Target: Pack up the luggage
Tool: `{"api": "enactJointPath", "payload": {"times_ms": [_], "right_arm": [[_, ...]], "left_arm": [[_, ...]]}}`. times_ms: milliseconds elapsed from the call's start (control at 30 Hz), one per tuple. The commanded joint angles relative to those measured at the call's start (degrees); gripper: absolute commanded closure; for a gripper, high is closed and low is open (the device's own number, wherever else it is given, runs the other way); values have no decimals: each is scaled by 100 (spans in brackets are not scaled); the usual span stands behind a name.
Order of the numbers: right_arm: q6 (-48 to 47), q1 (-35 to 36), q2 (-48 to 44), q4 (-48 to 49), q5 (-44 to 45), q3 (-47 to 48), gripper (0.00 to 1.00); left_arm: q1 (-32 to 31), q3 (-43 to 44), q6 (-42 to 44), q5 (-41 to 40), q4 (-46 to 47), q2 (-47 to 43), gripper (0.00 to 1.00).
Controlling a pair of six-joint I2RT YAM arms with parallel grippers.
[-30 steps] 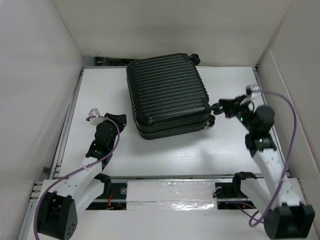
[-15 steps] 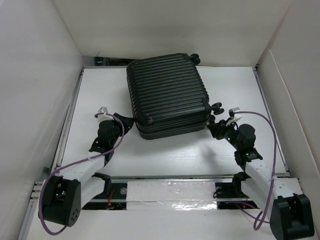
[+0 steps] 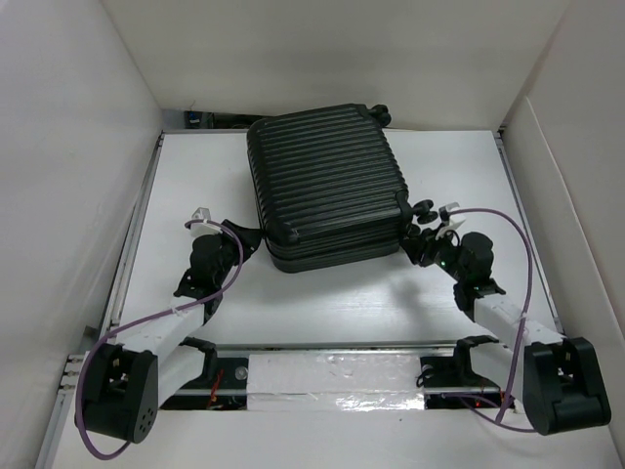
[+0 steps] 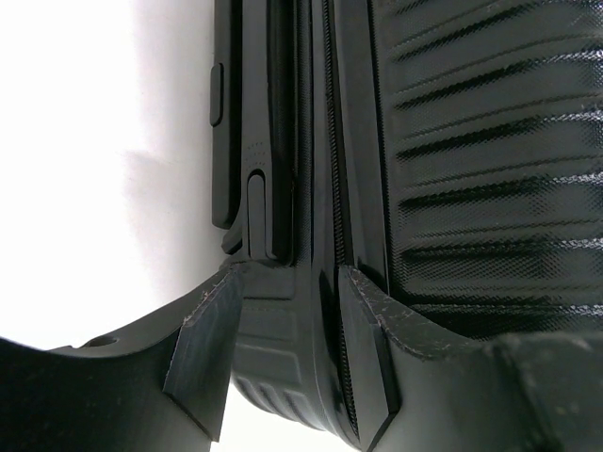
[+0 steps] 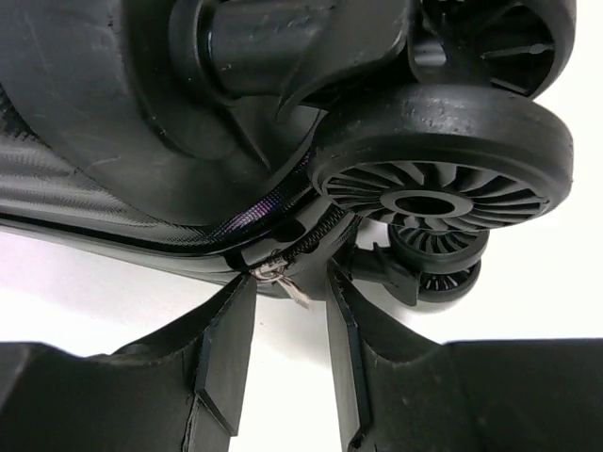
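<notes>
The luggage (image 3: pixel 327 186), a black ribbed suitcase, lies flat and closed at the middle back of the table. My left gripper (image 3: pixel 251 244) is at its near-left corner. In the left wrist view the left gripper (image 4: pixel 290 282) is open, and the suitcase's lower shell edge (image 4: pixel 283 320) fills the gap between its fingers. My right gripper (image 3: pixel 418 244) is at the near-right corner by a wheel (image 3: pixel 425 207). In the right wrist view the right gripper (image 5: pixel 288 288) is open, its tips on either side of a small metal zipper pull (image 5: pixel 280 273) below a large wheel (image 5: pixel 438 160).
The white table (image 3: pixel 322 298) is boxed in by white walls on the left (image 3: pixel 68 195) and right (image 3: pixel 576 195). A purple cable (image 3: pixel 522 264) loops off the right arm. A second wheel (image 3: pixel 379 112) shows at the suitcase's far-right corner.
The right arm swung in from the right to the near-right corner and its jaws opened. The left gripper moved down to the near-left corner and opened wider.
</notes>
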Motion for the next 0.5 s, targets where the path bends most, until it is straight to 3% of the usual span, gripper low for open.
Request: {"api": "enactJointPath", "payload": {"times_ms": [0,100,133,267,333,467], "right_arm": [[-200,-15,174,829,-265,210,61],[-226,-15,446,1023,-501,262,66],[-192,55,595,1049,-546,323,76],[-147,336,430,866,-231,288,94],[-174,503,334,734,112,280,100],[-34,1135,26,294,797,315,100]], "left_arm": [[-20,-28,34,295,455,-155,58],[-20,-54,-1,409,534,-94,58],[-20,-63,-27,479,612,-76,59],[-20,-81,-115,734,850,-41,59],[-20,-81,-159,804,1008,20,59],[-107,-90,-238,910,1289,196,59]]}}
